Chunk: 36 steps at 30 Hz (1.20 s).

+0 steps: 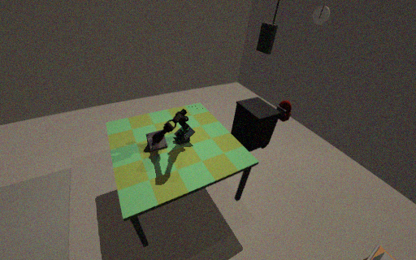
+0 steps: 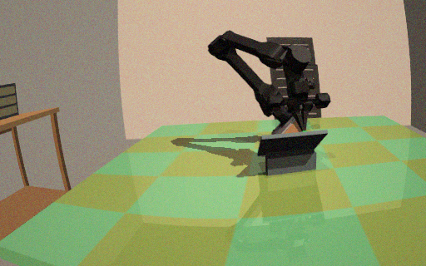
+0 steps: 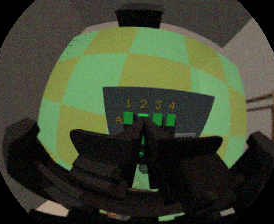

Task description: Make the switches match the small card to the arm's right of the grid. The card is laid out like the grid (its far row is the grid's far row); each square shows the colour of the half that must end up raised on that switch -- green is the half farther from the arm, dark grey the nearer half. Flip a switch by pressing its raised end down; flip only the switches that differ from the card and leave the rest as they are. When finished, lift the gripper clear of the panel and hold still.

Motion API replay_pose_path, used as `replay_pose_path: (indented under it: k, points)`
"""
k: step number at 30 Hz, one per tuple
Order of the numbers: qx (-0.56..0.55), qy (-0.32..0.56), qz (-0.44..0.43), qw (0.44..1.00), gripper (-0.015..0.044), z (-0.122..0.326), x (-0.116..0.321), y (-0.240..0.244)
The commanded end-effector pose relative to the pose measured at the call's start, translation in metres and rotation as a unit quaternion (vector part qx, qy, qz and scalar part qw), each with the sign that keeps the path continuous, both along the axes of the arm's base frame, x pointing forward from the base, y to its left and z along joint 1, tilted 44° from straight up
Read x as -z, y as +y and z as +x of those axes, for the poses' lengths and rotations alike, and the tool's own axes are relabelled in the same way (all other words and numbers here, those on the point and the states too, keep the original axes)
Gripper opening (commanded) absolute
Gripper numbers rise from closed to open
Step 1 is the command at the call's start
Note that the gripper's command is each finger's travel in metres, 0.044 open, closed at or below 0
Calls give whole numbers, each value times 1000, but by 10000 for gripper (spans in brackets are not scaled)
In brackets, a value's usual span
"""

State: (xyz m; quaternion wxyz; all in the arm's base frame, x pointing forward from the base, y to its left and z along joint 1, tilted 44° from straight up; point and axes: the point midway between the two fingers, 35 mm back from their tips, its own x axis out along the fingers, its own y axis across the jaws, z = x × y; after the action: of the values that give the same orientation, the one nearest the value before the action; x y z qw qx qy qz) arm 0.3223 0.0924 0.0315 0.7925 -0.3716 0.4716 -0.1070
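We see a black six-joint arm (image 1: 168, 127) (image 2: 245, 68) bent over a tilted dark switch panel (image 1: 188, 132) (image 2: 291, 144) (image 3: 188, 107) on a green and olive checkered table (image 1: 197, 175) (image 2: 201, 195) (image 3: 153, 70). In our top view, the panel stands well in from all four edges, between the arm's pale base plate (image 1: 163, 146) and the table's right edge; the base plate lies nearer the left edge.

The gripper (image 2: 304, 127) (image 3: 144, 120) points down at the panel, its two fingers pressed together with nothing pinched between them. Whether the tips touch a switch, we cannot tell. From the wrist, we read the numbers 1 to 4 along the panel's far edge. Below them, green faces show on switch 1 (image 3: 128, 118), switch 3 (image 3: 158, 119) and switch 4 (image 3: 171, 120), while switch 2 (image 3: 143, 115) presents only a thin green strip. The fingers cover much of the grid nearer the arm, and we cannot make out the card's colours.

Shadows of the arm stretch toward the table's near edge in our top view. Beyond the right edge stands a black cabinet (image 1: 253, 122).
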Motion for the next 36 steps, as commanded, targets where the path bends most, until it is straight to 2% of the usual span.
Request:
replay_pose_path:
  k: [1, 23, 28, 34, 36]
  points:
    - [-2, 2, 0, 1000, 0, 0, 2, -1]
    - [0, 0, 0, 1000, 0, 0, 0, 0]
    - [-10, -5, 3, 1000, 0, -34, -37, 30]
    - [-11, -5, 3, 1000, 0, -37, -38, 31]
    - [-11, -4, 3, 1000, 0, -51, -29, 28]
